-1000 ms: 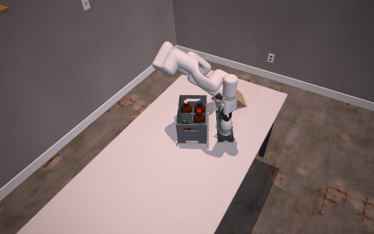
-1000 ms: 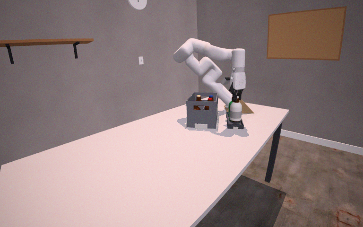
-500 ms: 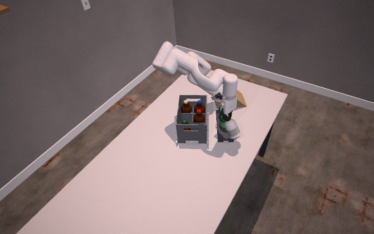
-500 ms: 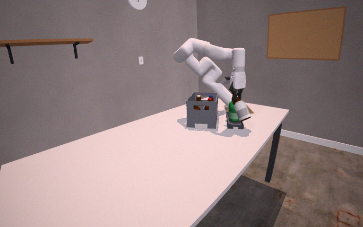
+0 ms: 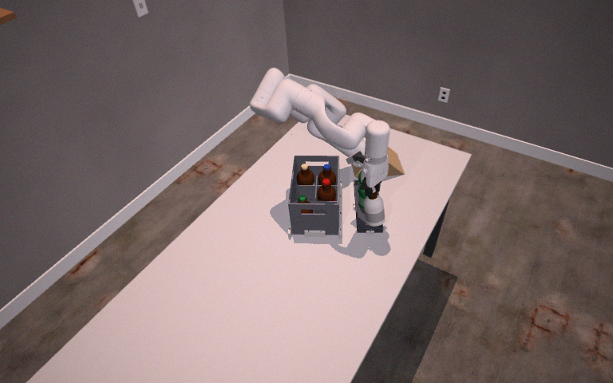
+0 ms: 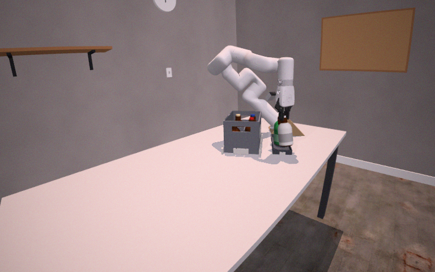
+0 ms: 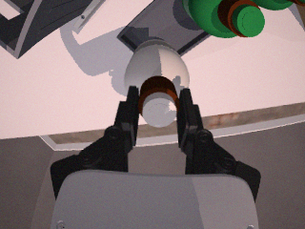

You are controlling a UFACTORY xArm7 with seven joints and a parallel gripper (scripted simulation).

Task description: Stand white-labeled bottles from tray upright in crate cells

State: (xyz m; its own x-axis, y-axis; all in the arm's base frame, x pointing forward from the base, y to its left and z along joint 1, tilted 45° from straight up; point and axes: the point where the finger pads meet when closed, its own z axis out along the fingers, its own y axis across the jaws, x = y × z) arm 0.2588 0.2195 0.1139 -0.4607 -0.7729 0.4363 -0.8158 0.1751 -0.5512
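My gripper (image 5: 371, 193) (image 6: 282, 119) (image 7: 158, 99) is shut on the brown neck of a white-labeled bottle (image 5: 373, 211) (image 6: 284, 134) (image 7: 145, 67). The bottle hangs about upright, just above the front end of the small dark tray (image 5: 368, 228) (image 6: 282, 151) (image 7: 162, 26). Two green-labeled bottles (image 5: 361, 191) (image 6: 275, 132) stand on the tray behind it. The grey crate (image 5: 314, 221) (image 6: 240, 137) (image 7: 38, 0) stands left of the tray. It holds brown bottles with a cream cap (image 5: 304, 166), a blue cap (image 5: 326, 166) and a red cap (image 5: 326, 181). A green cap (image 5: 302, 199) sits low in its front left cell.
A brown wedge-like block stands on the white table (image 5: 226, 293) (image 6: 128, 208) behind the tray. The arm's links reach over the table's far end behind the crate. The table's right edge runs close beside the tray.
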